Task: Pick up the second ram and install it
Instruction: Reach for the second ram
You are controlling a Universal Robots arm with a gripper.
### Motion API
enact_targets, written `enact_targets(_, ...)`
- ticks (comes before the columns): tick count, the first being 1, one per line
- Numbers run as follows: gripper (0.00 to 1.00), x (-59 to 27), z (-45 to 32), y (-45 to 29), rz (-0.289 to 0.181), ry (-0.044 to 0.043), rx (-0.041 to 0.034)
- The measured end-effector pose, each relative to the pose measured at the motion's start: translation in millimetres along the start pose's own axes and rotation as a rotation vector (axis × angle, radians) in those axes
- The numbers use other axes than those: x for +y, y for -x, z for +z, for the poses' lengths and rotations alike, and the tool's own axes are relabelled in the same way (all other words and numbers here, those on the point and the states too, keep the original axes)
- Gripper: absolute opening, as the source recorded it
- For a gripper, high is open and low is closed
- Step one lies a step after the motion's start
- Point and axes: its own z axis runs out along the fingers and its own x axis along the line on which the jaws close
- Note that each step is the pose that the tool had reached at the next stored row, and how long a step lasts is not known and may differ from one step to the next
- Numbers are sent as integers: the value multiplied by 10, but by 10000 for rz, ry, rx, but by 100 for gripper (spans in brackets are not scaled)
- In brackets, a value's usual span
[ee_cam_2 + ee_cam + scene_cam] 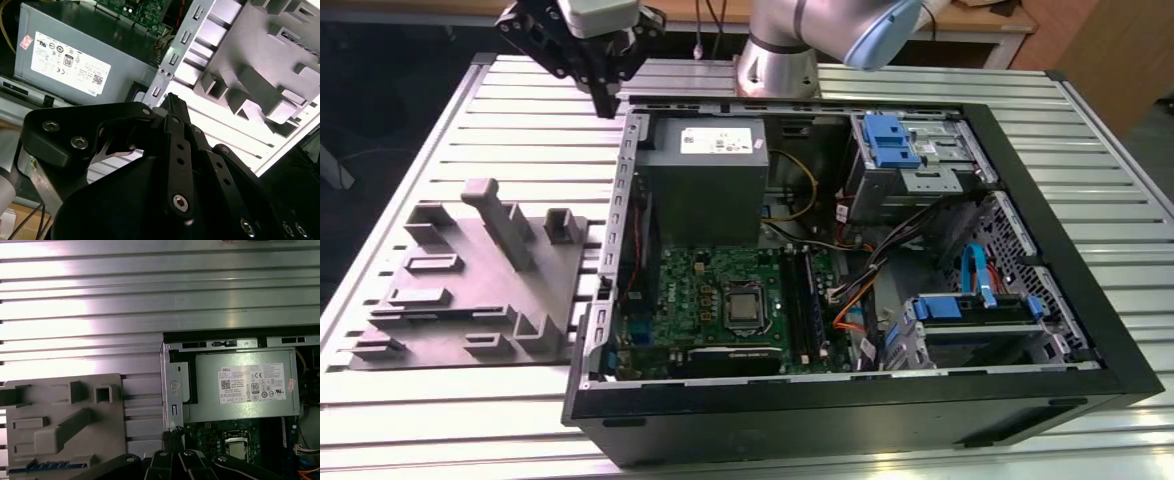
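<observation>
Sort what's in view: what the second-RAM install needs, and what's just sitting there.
For the job:
- second ram, apparently the dark stick lying in the grey tray
- gripper, hovering beside the case's far corner
- motherboard

Just there:
- power supply
- blue drive bracket
- cables

One of most things, two of the blue drive bays

From where I stand: one robot arm (814,30) with one gripper (606,98), one slatted table (520,130), and one grey moulded tray (467,300). One open computer case (787,430) holds one power supply (704,165), one green motherboard (707,290), one processor (744,305) and two blue-fronted drive bays: a far bay (886,140) and a near bay (974,308).
</observation>
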Motion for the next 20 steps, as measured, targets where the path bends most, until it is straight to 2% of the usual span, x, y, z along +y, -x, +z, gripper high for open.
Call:
enact_targets(10, 10, -23, -6, -264, -1, 0, -1)
enact_targets(20, 10, -46, -11, -485, -1, 0, -2)
